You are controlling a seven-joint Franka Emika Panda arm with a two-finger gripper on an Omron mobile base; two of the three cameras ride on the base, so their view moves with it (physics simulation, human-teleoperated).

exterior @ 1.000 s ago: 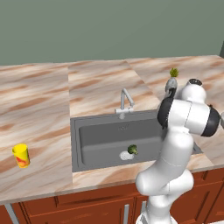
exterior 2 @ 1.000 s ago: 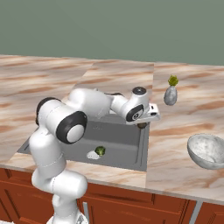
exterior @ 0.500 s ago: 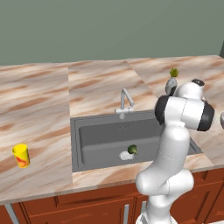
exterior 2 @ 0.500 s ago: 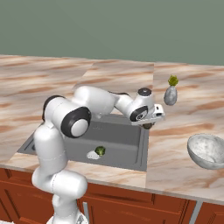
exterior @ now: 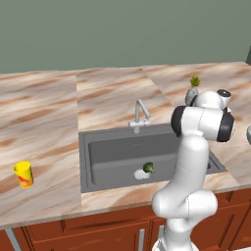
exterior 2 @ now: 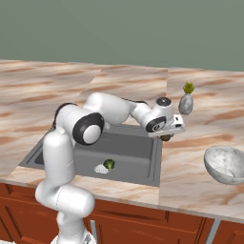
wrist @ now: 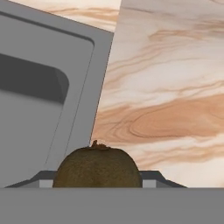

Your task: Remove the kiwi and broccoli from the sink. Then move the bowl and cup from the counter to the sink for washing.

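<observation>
The brown-olive kiwi (wrist: 97, 167) sits between my gripper's (wrist: 98, 180) fingers, which are shut on it. In the right base view my gripper (exterior 2: 167, 135) hangs with the kiwi (exterior 2: 166, 138) just above the right rim of the dark grey sink (exterior 2: 138, 148), where the rim meets the counter (exterior 2: 190, 183). The green broccoli (exterior: 148, 167) (exterior 2: 109, 164) lies on the sink (exterior: 112, 152) floor by the round drain. Far left on the counter stands the yellow cup (exterior: 23, 174). The whitish-grey bowl (exterior 2: 225, 164) rests on the counter to the right of my gripper.
A grey egg-shaped vase (exterior 2: 186, 101) (exterior: 192, 90) with a green tuft stands behind my gripper on the counter. The silver tap (exterior: 139, 115) rises at the sink's back edge. Marble counter (wrist: 175, 87) stretches beyond the rim under the hand.
My arm has swung right with the kiwi, from over the basin to the sink's right rim. Broccoli, cup and bowl have stayed put.
</observation>
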